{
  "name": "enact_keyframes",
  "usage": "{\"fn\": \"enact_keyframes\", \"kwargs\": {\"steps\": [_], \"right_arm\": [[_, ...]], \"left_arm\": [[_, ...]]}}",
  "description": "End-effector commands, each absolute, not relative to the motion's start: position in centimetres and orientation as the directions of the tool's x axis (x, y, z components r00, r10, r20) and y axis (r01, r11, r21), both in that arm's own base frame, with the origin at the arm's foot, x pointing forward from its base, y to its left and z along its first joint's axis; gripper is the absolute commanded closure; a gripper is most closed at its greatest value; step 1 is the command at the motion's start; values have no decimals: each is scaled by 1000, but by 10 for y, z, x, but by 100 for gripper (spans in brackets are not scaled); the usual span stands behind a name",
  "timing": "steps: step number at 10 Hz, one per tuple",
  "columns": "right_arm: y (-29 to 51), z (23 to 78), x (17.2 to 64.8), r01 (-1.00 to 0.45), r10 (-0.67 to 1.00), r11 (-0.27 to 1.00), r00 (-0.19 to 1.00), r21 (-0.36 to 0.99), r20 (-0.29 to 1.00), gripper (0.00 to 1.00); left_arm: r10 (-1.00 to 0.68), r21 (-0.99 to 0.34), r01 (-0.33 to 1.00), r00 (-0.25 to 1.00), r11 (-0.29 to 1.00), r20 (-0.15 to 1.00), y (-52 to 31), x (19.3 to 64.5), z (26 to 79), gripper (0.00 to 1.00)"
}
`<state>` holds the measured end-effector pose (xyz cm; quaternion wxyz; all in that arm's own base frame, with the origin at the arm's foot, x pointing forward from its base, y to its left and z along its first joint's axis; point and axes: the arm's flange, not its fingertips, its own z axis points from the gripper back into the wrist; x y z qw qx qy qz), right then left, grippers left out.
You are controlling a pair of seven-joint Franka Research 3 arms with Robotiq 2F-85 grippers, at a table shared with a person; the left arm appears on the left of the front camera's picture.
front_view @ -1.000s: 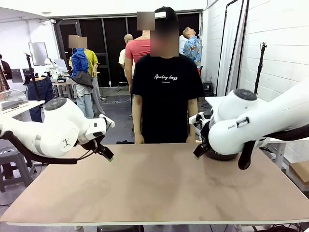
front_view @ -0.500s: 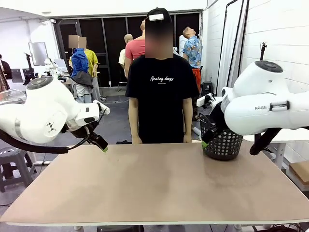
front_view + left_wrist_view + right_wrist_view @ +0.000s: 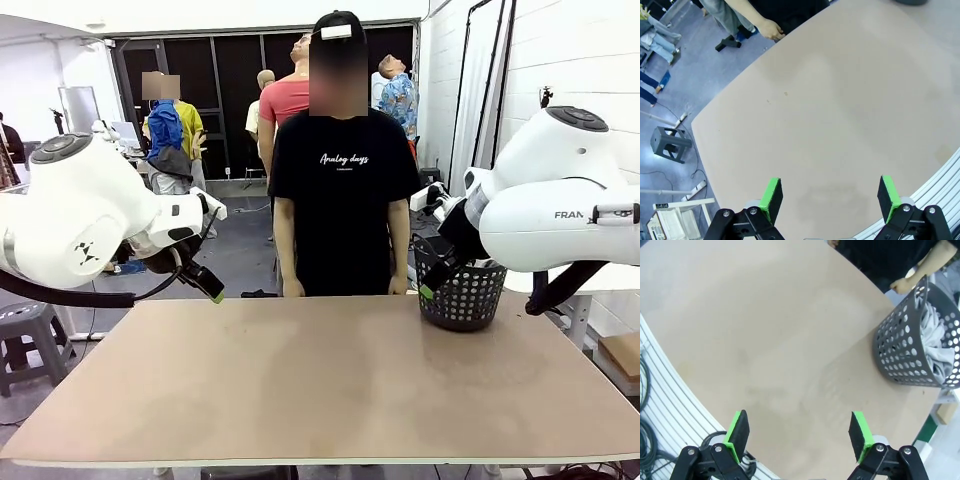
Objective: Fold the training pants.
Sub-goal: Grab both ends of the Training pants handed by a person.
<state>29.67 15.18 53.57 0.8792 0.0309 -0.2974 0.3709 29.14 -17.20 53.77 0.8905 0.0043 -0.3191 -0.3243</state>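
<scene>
Light grey cloth, the training pants [image 3: 936, 335], lies bunched inside the black mesh basket [image 3: 907, 347] at the table's far right. My left gripper [image 3: 830, 192] hangs open over the bare tabletop with nothing between its green pads; in the front view the left gripper [image 3: 205, 283] is raised above the far left edge. My right gripper [image 3: 799, 427] is open and holds nothing; in the front view the right gripper [image 3: 437, 278] hovers in front of the basket's left part.
A person in a black T-shirt [image 3: 345, 200] stands at the far edge, arms down, one hand [image 3: 900, 285] near the basket. The brown table [image 3: 320, 380] spreads wide between both arms.
Both arms have risen and drawn back toward their own sides. The right arm no longer hides most of the basket. Both grippers stayed open.
</scene>
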Motion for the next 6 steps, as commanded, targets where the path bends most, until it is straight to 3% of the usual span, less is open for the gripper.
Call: {"fn": "enact_keyframes", "kwargs": {"steps": [1, 6], "right_arm": [[145, 531, 286, -705, 645, 693, 513, -151, 566, 0], [136, 545, 296, -646, 615, 742, 553, -177, 561, 0]], "left_arm": [[-561, 211, 559, 582, 802, 589, -167, 265, 524, 0], [-552, 220, 538, 598, 814, 581, -170, 274, 544, 0]]}}
